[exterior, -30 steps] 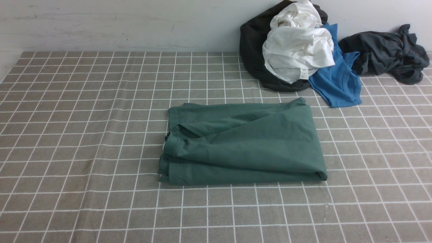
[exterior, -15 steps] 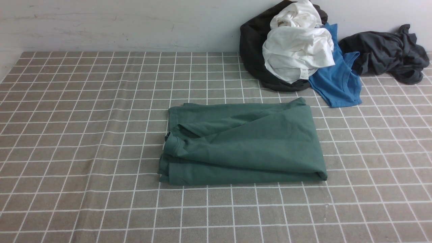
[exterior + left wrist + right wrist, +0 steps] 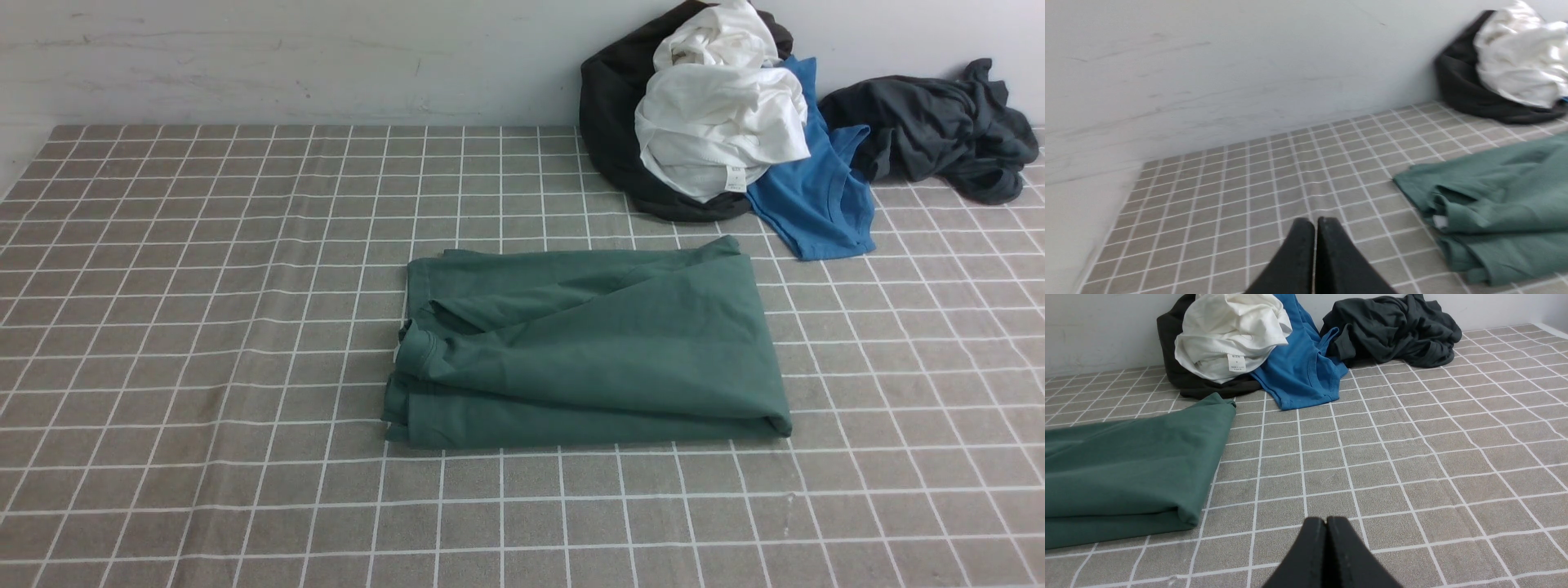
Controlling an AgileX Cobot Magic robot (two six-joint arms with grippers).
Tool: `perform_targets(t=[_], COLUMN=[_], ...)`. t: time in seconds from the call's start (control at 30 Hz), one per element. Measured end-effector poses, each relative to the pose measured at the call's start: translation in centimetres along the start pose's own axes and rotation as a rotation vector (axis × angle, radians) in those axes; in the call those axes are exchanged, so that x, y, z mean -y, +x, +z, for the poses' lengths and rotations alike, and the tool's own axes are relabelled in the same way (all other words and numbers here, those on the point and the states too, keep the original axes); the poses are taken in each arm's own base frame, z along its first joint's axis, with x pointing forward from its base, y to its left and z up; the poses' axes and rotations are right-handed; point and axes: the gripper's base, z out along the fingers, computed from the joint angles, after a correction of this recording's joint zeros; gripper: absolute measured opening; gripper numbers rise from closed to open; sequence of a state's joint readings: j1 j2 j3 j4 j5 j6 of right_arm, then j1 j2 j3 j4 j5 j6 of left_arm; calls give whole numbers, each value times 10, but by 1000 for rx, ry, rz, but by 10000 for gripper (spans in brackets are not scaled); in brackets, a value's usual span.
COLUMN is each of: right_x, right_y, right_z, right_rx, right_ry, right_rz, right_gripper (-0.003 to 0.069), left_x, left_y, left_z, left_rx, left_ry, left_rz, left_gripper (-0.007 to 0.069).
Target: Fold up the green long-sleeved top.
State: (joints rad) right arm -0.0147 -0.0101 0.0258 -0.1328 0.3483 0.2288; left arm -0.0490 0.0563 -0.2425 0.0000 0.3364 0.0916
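The green long-sleeved top (image 3: 588, 351) lies folded into a thick rectangle in the middle of the checked tablecloth, its collar at the left edge. In the left wrist view the green top (image 3: 1494, 212) shows with a bit of white label at its collar, well apart from my left gripper (image 3: 1314, 222), which is shut and holds nothing. In the right wrist view a folded corner of the top (image 3: 1126, 473) lies off to one side of my right gripper (image 3: 1326, 521), also shut and empty. Neither arm appears in the front view.
A heap of clothes sits against the back wall at the right: a black garment (image 3: 612, 122) with a white one (image 3: 718, 122) on it, a bright blue T-shirt (image 3: 816, 204) and a dark grey garment (image 3: 939, 131). The grey wall (image 3: 326, 57) bounds the table's far side.
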Motion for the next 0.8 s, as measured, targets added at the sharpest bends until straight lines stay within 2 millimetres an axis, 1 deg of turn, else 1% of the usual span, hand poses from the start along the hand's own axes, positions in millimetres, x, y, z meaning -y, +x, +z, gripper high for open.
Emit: perform_targets(t=[0.03,0.1,0.13,0.17,0.27,0.33,0.37,0.43,0.8], right_x=[0,0,0,0,0,0,0,0,0], right_y=[0,0,0,0,0,0,0,0,0], right_z=[0,0,0,0,0,0,0,0,0], right_rx=[0,-1,-1,-1,-2,-2,-2,-2,-2], right_ry=[0,0,0,0,0,0,0,0,0], right_rz=[0,0,0,0,0,0,0,0,0], right_gripper=[-14,-14,-14,-14,-14,-14,-14,-14,-14], left_x=[-2,-2,-2,-2,0,0,1,1,1], left_y=[12,28,36,37,67,75,83,86,87], left_z=[5,7,7,7,11,12,12,12,12], left_rx=[1,-17,-25,-27,-113,-143,-183,-213,-225], left_ry=[-54,-88,-95,-96,-110,-110,-110,-109,-108], left_rz=[-36,-73,-80,-81,-81,-78,-76,-78,-80], left_gripper=[-7,-7,-7,-7,-7,-7,-7,-7,-7])
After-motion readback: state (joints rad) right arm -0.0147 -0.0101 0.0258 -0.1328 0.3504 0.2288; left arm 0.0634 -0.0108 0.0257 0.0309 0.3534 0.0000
